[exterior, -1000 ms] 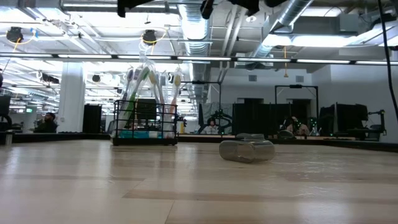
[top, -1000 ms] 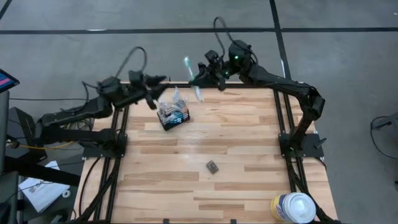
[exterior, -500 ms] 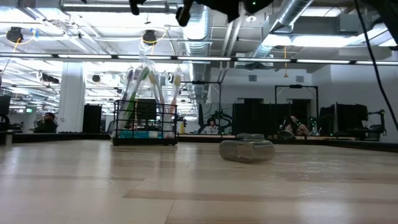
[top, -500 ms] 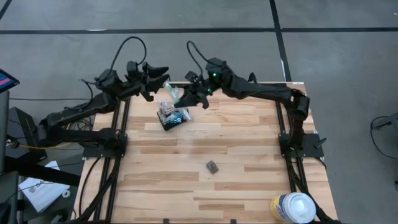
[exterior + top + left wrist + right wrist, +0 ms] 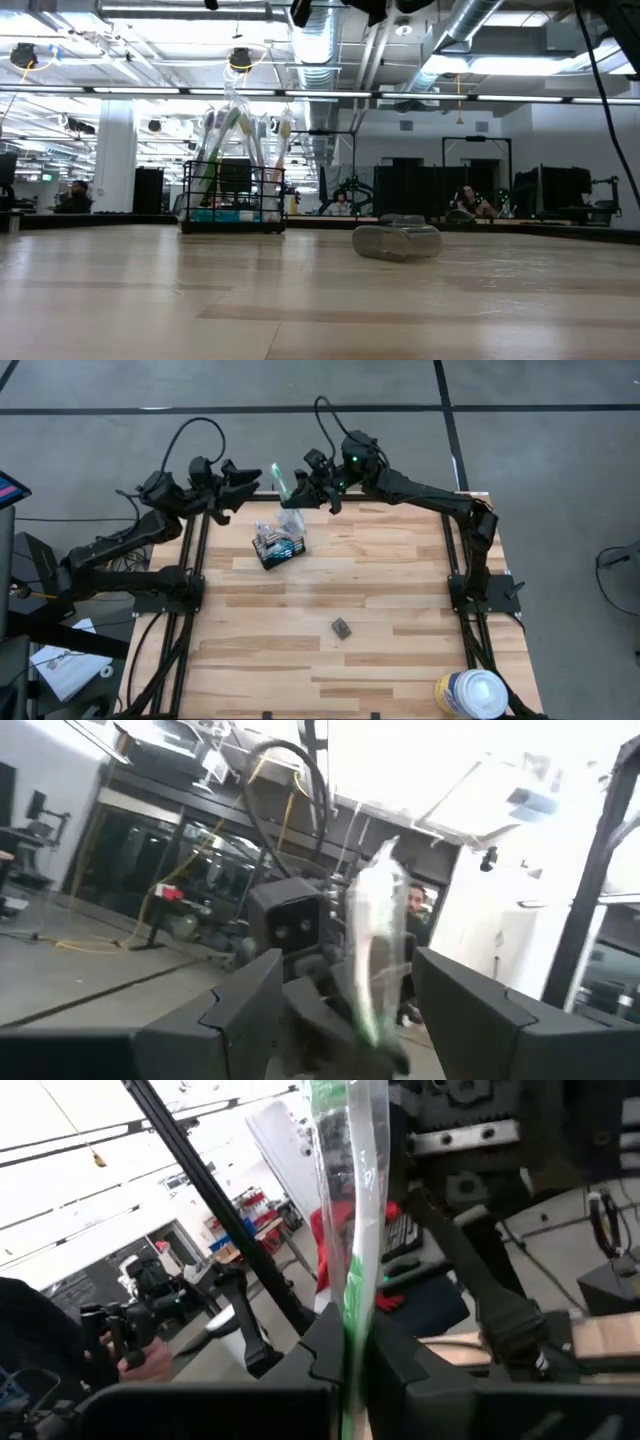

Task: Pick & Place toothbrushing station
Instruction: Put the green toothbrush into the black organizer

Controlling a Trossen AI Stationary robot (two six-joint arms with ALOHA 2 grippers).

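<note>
Caddy [image 5: 279, 546] of black wire mesh standing on the wooden desk [image 5: 400, 610] near its far edge, left of centre, stuffed with wrapped toothbrushes and blue-and-white toothpaste tubes. From the low view, same caddy [image 5: 233, 198] upright, brush handles fanning out of its top, green and white among them.

Right gripper [image 5: 298, 486] up in the air just beyond the desk's far edge, above and behind the caddy, fingers clamped narrow on a green toothbrush [image 5: 280, 481] in clear wrapping. Brush seen tilted from above, head end pointing away from the desk. Close up in the right wrist view, the wrapped green toothbrush [image 5: 352, 1230] rising straight out from between the two dark fingers [image 5: 300, 1365].

Left gripper [image 5: 248, 484] also raised, off the desk's far left corner, just beside the held brush and facing it, fingers spread wide and holding nothing. Left wrist view looking between those fingers [image 5: 245, 1005] at the wrapped brush [image 5: 375, 945] and the other arm's camera behind it.

Small dark grey block [image 5: 342, 627] lying alone mid-desk, well apart from the caddy. White round canister [image 5: 470, 693] at the near right corner.
</note>
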